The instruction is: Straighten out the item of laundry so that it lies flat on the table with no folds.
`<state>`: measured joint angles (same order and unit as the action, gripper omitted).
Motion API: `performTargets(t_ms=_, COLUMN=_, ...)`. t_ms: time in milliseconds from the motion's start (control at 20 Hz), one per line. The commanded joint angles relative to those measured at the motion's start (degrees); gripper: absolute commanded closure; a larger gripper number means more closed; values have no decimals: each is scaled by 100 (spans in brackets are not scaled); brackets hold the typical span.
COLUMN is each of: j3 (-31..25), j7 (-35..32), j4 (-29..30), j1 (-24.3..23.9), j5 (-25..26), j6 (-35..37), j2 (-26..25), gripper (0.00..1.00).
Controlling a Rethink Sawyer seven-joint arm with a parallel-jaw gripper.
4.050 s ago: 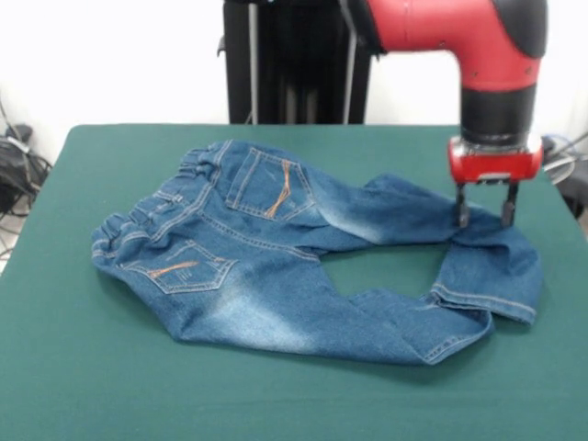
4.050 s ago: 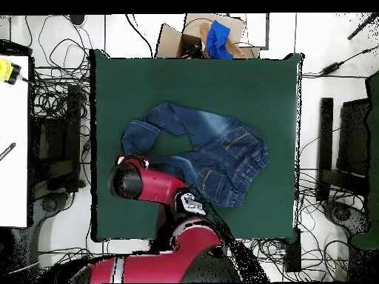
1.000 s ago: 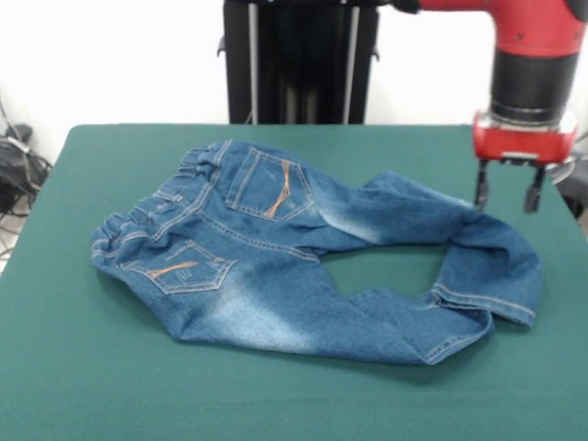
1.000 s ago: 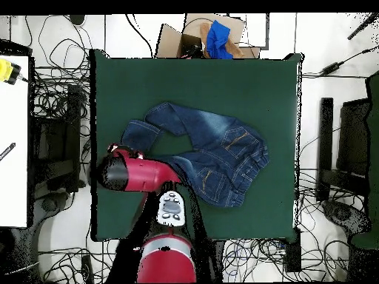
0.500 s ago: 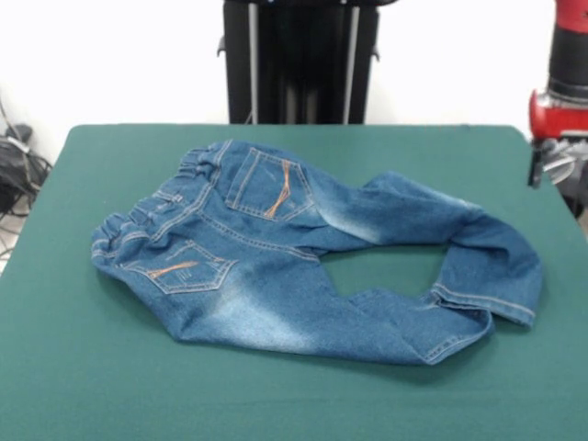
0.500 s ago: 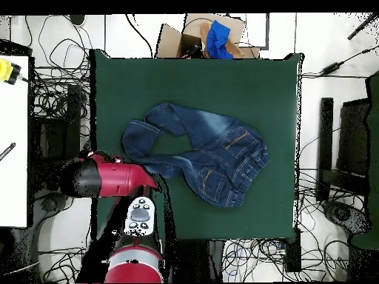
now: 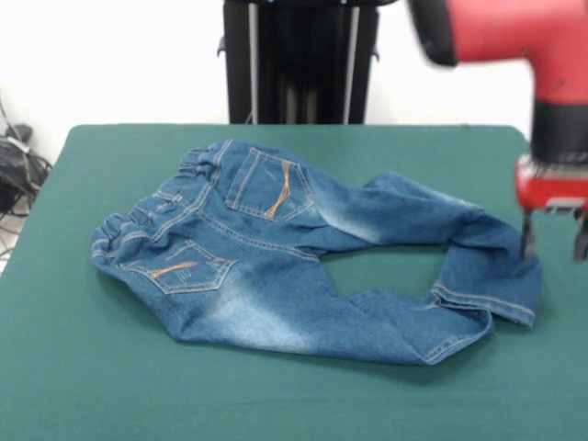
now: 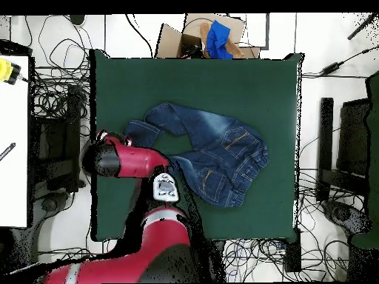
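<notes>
Pincer [image 7: 554, 243] open beside jeans [image 7: 303, 266] leg fold; no readable writing.

pincer [image 7: 555, 241] cut by front view's right edge, overhead arm hides jeans [image 8: 203, 151] leg

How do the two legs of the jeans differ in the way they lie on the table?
The far leg runs out to the side, then bends sharply back toward the camera; the near leg lies nearly straight. The far leg's hem rests on top of the near leg's hem, which is partly covered. Both are blue denim, joined at the seat, and enclose a patch of green table.
</notes>
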<state>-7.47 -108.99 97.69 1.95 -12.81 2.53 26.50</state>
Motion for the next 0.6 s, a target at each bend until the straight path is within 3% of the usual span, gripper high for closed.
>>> performTargets(t_ms=50, j3=-970, j7=-268, j4=-455, j1=-862, j5=855, j6=-737, j2=-1096, gripper=0)
performTargets(t_ms=600, j3=-814, j7=-650, j4=-202, j1=-806, j5=926, j6=-517, j2=-718, gripper=0)
